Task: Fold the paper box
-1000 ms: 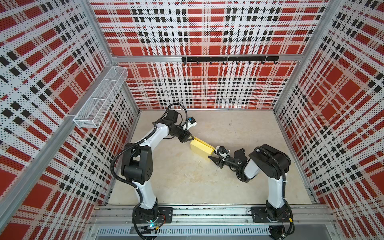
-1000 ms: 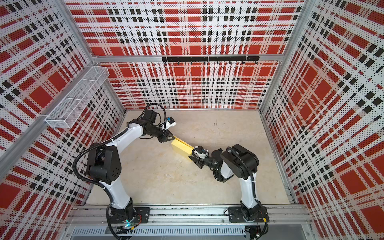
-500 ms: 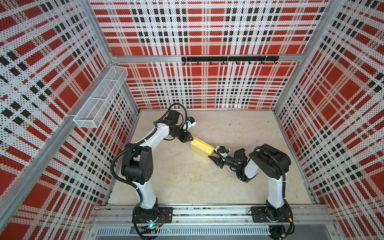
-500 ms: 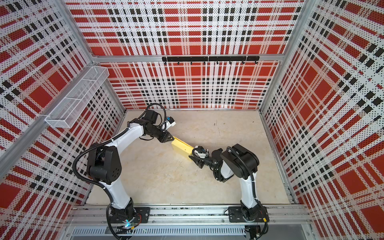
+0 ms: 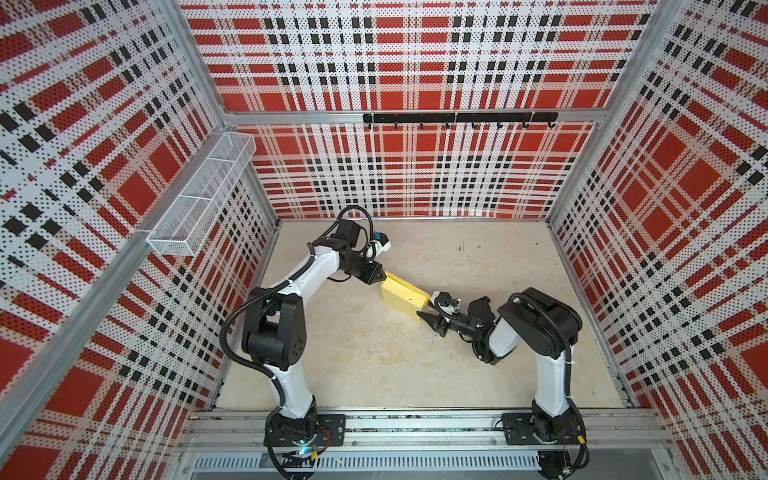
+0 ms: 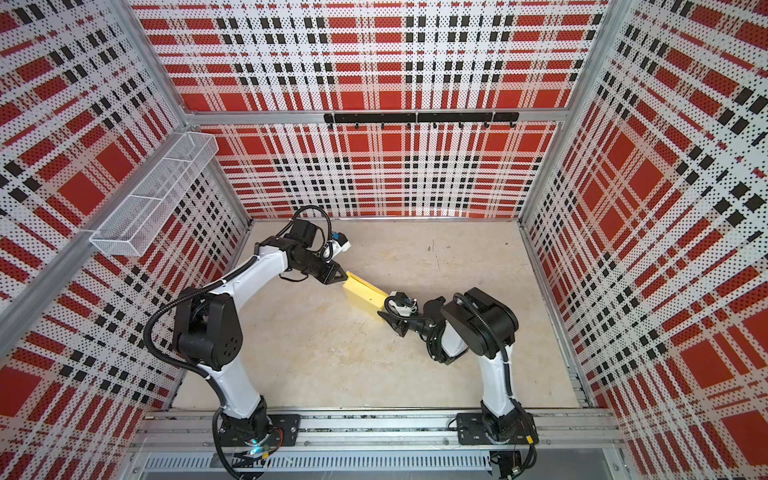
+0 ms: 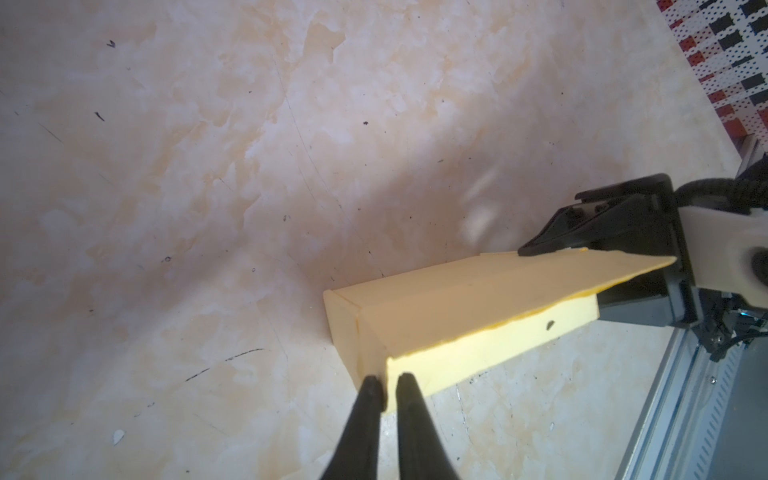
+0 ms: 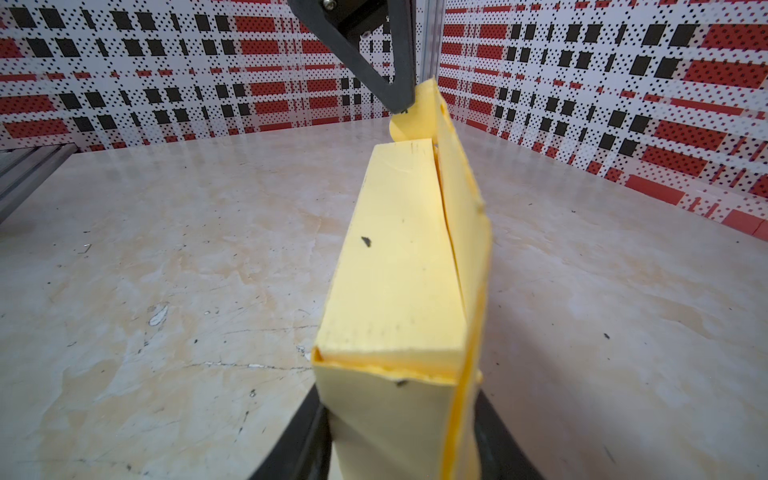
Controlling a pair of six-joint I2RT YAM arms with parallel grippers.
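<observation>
Left gripper point(image 5: 379, 278) has just narrowed its jaws. At the near end of the paper box point(image 5: 403, 295), the right gripper point(image 5: 424, 313) clamps both faces. At the far end, the left gripper pinches the end flap point(image 8: 409, 122): tuck it squarely without crushing.

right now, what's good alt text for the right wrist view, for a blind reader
A pale yellow paper box, clamped at its near end by the right gripper, stretches away over a beige marbled table. At the far end the black tip of the left gripper meets a rounded flap, with red plaid walls behind.
</observation>
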